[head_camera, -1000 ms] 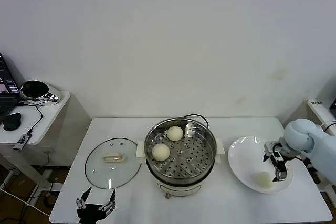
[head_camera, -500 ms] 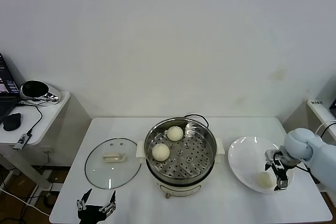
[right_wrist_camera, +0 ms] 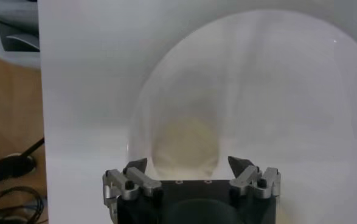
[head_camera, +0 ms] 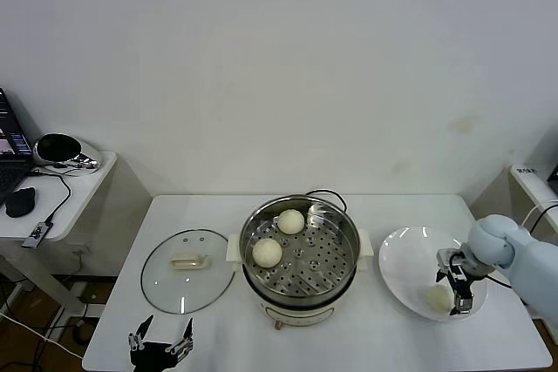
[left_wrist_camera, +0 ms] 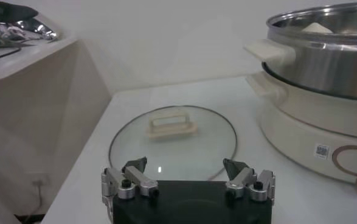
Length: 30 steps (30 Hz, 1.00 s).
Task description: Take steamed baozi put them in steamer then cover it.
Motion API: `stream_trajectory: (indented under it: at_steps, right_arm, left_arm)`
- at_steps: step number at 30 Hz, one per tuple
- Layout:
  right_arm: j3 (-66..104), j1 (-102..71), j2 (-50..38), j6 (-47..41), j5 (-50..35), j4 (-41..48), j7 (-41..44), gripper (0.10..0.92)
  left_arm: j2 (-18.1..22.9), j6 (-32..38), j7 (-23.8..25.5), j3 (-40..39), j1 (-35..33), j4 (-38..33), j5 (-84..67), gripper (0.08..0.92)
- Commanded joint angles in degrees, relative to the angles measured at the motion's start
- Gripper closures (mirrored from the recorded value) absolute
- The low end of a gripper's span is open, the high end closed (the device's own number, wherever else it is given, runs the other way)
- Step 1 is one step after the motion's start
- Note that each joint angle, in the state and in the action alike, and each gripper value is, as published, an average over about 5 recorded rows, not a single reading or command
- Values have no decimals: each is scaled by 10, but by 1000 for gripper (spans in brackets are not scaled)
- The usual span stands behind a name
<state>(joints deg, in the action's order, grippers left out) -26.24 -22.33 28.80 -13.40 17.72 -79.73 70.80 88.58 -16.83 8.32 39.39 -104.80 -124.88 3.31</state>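
Right tool (head_camera: 457, 292): our fingers are spread wide around the small round cream-white bun (head_camera: 438, 299) on the flat white plate (head_camera: 403, 254), ready to squeeze.
Left tool (head_camera: 159, 346): we wait released at 6 o'clock from the round glass lid (head_camera: 187, 269).
Shiny steel steamer pot (head_camera: 299, 252): two buns inside.

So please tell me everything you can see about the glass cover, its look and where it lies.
The cover is a round clear glass lid with a thin metal rim and a cream-white rectangular handle at its centre. It lies flat on the white table, handle up, to the left of the steamer and apart from it, so the pot is still uncovered. Nothing touches it; the open left gripper waits at the table's near edge in front of it.
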Motion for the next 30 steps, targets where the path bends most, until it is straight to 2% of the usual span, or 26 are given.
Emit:
stream_trajectory:
  at_steps: [1,9,16,20,30]
  right_arm:
    - [2,-2,3,-2,-5,5,-6,203]
    - [3,1,4,-11,-14,3,-8,224]
    - [9,0,-4,-8,-14,0,3,412]
    - [13,11,-15,-8,-23,-7,8,486]
    - [-73,222,-34,-30,-124,-54,33,516]
  left_arm:
    - [-1,0,0,0,1,3,1,177]
    - [-1,4,-2,-2,2,6,11,177]
    - [-2,4,-2,-3,3,5,10,177]
    - [-2,4,-2,-5,7,7,10,177]
    - [-5,5,-4,-13,26,15,9,177]
